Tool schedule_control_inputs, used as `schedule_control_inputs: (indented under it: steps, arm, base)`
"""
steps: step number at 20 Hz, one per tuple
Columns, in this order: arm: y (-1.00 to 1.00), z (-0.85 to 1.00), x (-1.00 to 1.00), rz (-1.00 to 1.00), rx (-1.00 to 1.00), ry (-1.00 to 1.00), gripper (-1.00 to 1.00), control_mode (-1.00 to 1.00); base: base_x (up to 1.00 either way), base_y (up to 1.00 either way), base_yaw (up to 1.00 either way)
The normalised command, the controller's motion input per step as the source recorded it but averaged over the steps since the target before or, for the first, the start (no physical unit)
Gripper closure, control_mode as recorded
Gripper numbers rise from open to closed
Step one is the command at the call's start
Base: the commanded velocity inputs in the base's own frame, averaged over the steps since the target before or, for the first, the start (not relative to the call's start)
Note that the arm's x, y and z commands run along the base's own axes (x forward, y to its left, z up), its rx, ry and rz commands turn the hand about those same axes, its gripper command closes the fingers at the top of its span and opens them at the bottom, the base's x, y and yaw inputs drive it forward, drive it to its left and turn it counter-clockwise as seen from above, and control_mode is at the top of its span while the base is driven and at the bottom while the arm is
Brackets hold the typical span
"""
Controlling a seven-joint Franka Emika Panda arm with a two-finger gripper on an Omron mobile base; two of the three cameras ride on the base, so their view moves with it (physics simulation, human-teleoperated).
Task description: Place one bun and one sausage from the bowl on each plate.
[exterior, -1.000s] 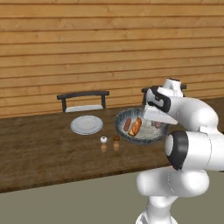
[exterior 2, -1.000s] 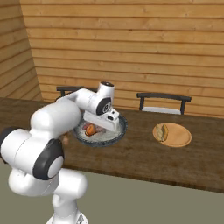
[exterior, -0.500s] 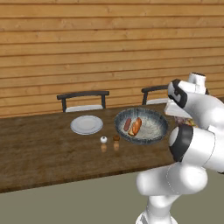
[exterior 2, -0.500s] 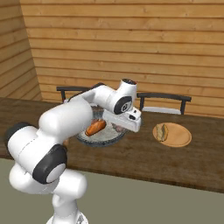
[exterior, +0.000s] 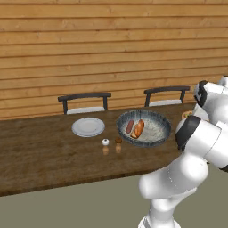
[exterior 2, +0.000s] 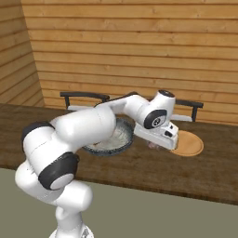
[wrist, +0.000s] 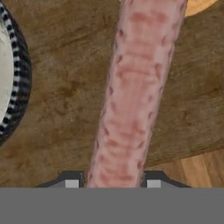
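My gripper (wrist: 113,181) is shut on a long pink sausage (wrist: 133,96), which runs up the middle of the hand view above the bare wooden table. In the right base view the gripper (exterior 2: 158,142) hangs between the bowl (exterior 2: 122,139) and the round wooden plate (exterior 2: 189,144), with the sausage (exterior 2: 152,145) peeking out under the hand. The wide dark-rimmed bowl (exterior: 153,129) holds another sausage (exterior: 129,127) and a bun (exterior: 139,129). A flat light-grey plate (exterior: 88,126) lies to the bowl's left. The bowl's rim (wrist: 17,78) and the wooden plate's edge (wrist: 199,5) frame the hand view.
Two small shakers (exterior: 105,142) (exterior: 118,140) stand in front of the bowl and the grey plate. Two dark chairs (exterior: 84,99) (exterior: 167,92) are pushed in behind the long wooden table (exterior: 44,151). A plank wall closes off the back.
The arm has swung right, from over the bowl to the gap beside the wooden plate, carrying the sausage with it.
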Motion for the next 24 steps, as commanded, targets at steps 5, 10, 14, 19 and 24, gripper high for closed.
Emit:
schedule_control_inputs:
  steps: [5,10,14,19,24]
  arm:
    - [-0.54,-0.31,-0.12,-0.07,-0.16,0.00,1.00,-1.00]
    - [-0.05,-0.59,0.02,-0.02,-0.14,-0.03,1.00,-1.00]
    - [-0.13,0.09,0.33,0.00,0.02,-0.01,1.00,-1.00]
    - [-0.38,0.01,0.58,0.00,0.03,0.00,1.00,-1.00]
    - [-0.55,0.00,0.48,0.00,0.04,0.00,1.00,-1.00]
  base:
    - [0.00,0.00,0.00]
    - [0.00,0.00,0.00]
    - [0.00,0.00,0.00]
    - [0.00,0.00,0.00]
    - [0.00,0.00,0.00]
